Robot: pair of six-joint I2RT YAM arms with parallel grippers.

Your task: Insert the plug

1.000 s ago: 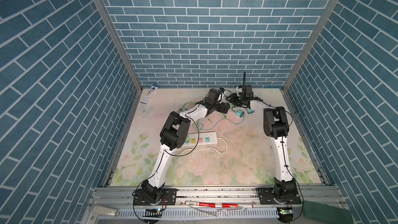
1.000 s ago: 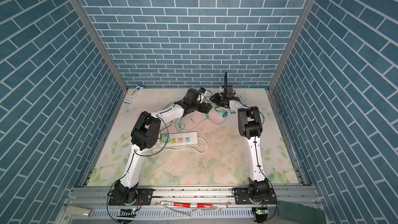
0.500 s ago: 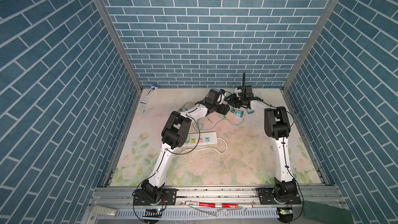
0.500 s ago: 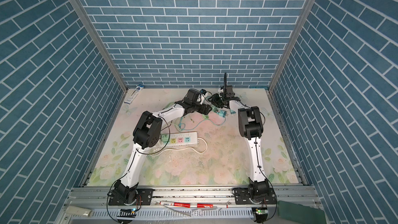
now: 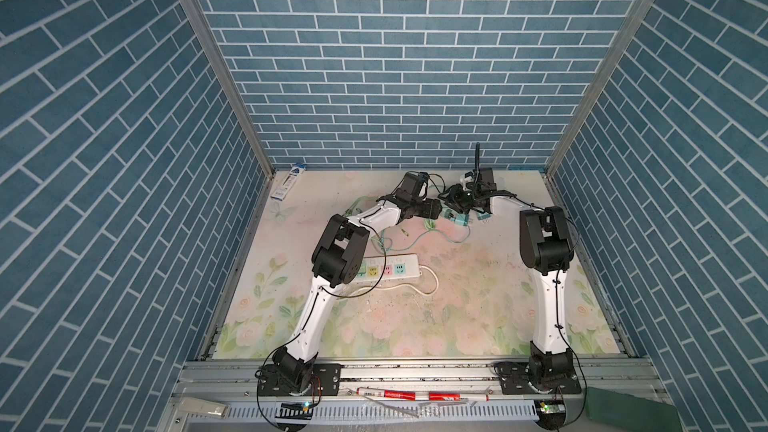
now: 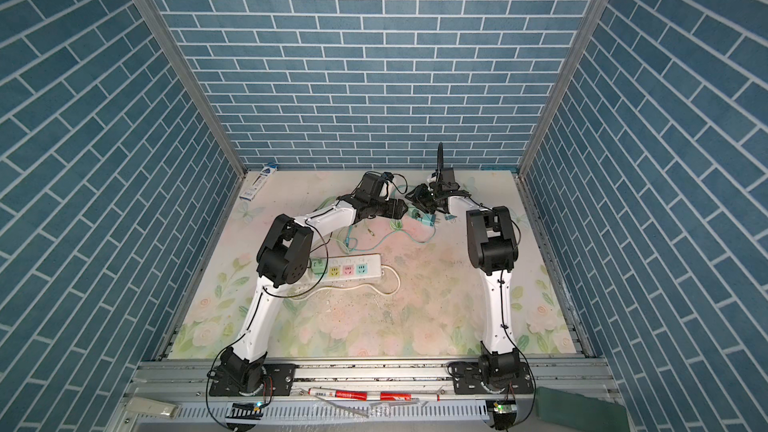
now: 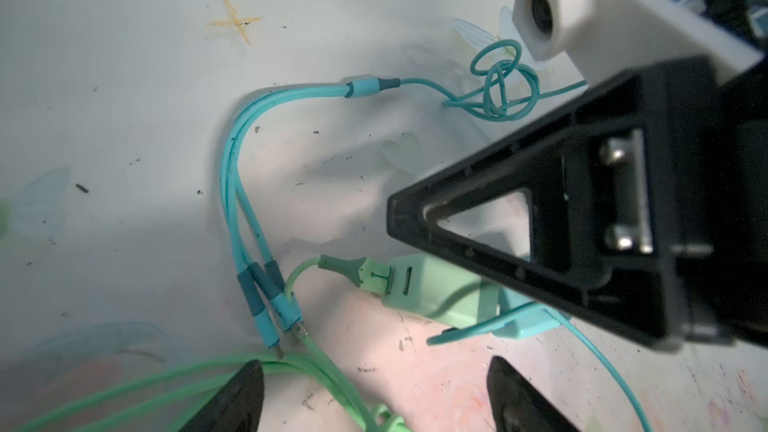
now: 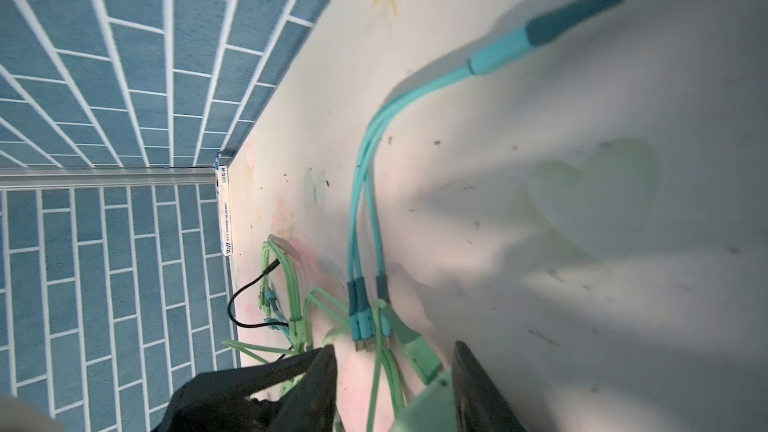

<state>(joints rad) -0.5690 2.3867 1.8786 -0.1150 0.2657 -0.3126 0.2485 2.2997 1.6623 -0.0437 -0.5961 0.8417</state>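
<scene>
Mint-green plug: on the table, beyond the power strip toward the back wall. It lies past the strip's cord end, well apart from it, and is not in a socket. It sits tilted, resting on a teal adapter.
Plug lead: a green cable has its connector seated in the plug's end face, then runs off across the table.
Right claw: over the plug, a little farther from the strip than the plug is. The jaws are part-way apart with the plug between them and against one finger. On the other side there seems to be a gap, cut off by the frame edge, so I cannot tell whether the plug is clamped.
Left claw: jaws spread wide, gripping nothing. It is low over the table just beside the plug, with green cable passing between its tips.
Teal cable: three-headed. Its connectors are bunched just beside the plug's lead, and the rest curves toward the back wall, away from the strip.
Strip: white, lying flat, with green, yellow, pink and teal sockets in a row. The left arm's elbow overhangs the green end, and a cream cord curls from the other end.
</scene>
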